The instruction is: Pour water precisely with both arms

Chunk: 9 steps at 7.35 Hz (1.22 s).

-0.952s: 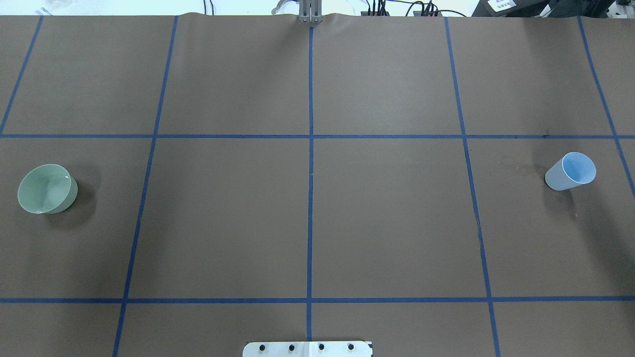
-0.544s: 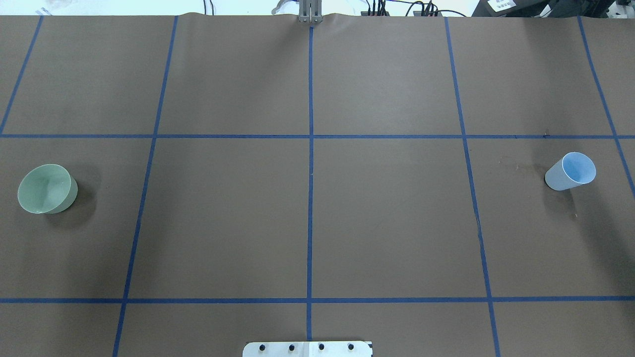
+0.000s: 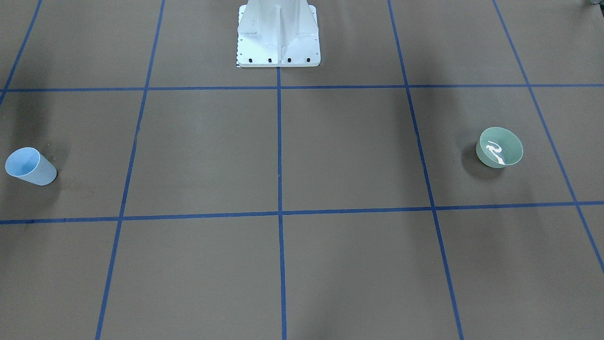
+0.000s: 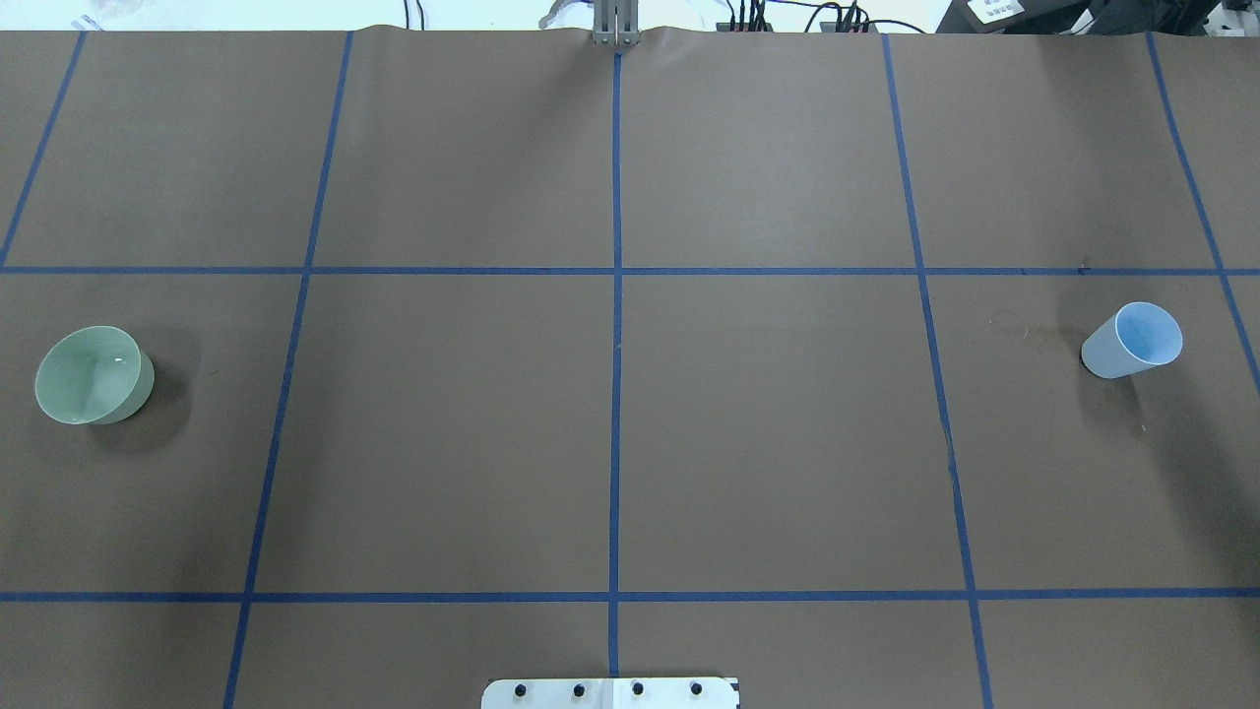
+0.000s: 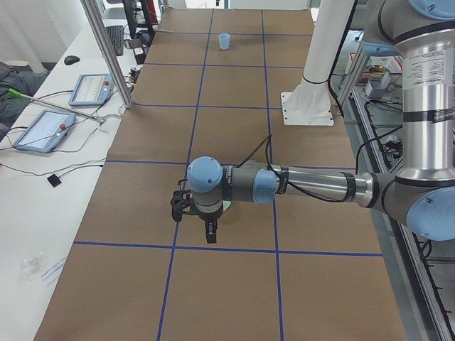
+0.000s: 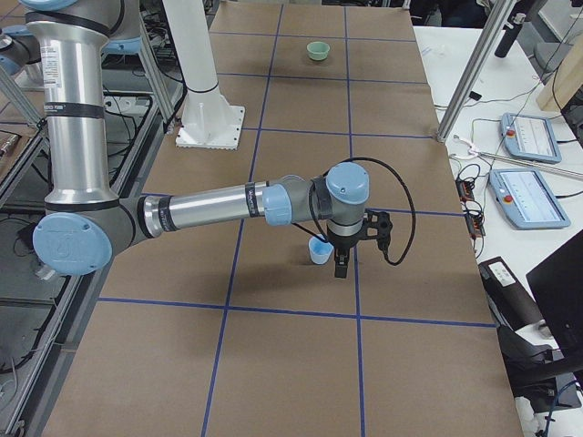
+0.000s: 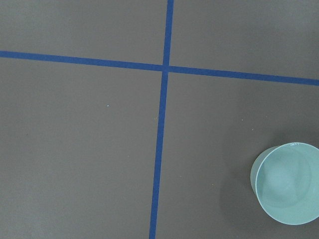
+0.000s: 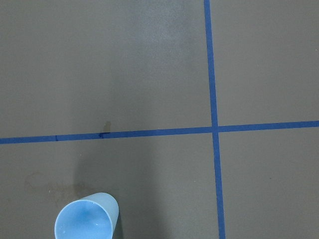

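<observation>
- A brown bench [image 3: 358, 151] gridded with blue tape [image 3: 279, 156] fills the front-facing view, and a white pedestal [image 3: 278, 33] is bolted at its robot edge. The green bowl [image 3: 513, 144] stands upright toward the robot's left end, with the water [image 3: 498, 157] showing as a whitish squiggle in its bottom. The blue cup [image 3: 30, 166] stands at the opposite end, wide bare paper between them.
- Overhead: the bowl sits close to the view's left edge and the cup close to its right. The water is only a small glint.
- Exterior left: the left arm [image 5: 313, 186] reaches out low and level over the bench. The left tool [image 5: 197, 226] points down above the paper, a sliver of bowl showing just behind the wrist. I cannot tell whether the tool is released or clenched. Two tablets [image 5: 43, 128] lie past the bench's long edge.
- Exterior right: the right arm [image 6: 209, 205] is stretched out likewise. The right tool [image 6: 341, 264] points down just beside the cup; I cannot tell its state, but it does not touch the cup. The print on the arm is too small to read.
- Left wrist: the bowl sits in the lower right corner, cut by the frame, with bare paper elsewhere.
- Right wrist: the cup is at the bottom edge, with a faint stain [image 8: 45, 184] beside it.
</observation>
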### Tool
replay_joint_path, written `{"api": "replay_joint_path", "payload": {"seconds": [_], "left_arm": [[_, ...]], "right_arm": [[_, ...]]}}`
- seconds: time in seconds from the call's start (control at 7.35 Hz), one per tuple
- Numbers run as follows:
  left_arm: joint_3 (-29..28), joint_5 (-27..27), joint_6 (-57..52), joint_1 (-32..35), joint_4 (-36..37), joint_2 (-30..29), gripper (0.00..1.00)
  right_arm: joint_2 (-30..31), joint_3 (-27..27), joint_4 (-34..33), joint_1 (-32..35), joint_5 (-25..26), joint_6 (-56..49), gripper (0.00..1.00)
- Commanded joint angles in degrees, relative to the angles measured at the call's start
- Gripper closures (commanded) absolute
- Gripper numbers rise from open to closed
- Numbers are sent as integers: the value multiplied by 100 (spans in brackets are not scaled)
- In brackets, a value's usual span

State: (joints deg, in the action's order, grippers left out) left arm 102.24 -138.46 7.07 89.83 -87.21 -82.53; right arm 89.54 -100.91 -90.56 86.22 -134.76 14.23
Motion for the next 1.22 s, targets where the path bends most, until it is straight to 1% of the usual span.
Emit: {"api": "replay_joint_path", "payload": {"seconds": [0.0,0.82,1.09], "left_arm": [[15,-32,14,44,-7,53,0],[6,-32,22,44,-7,44,0],[-3,-32,22,44,-7,44,0]], "right_arm": [[19,27,3,0,2,-8,0],[28,27,21,0,-15,-16,0],[116,80,29,0,-7,-16,0]]}}
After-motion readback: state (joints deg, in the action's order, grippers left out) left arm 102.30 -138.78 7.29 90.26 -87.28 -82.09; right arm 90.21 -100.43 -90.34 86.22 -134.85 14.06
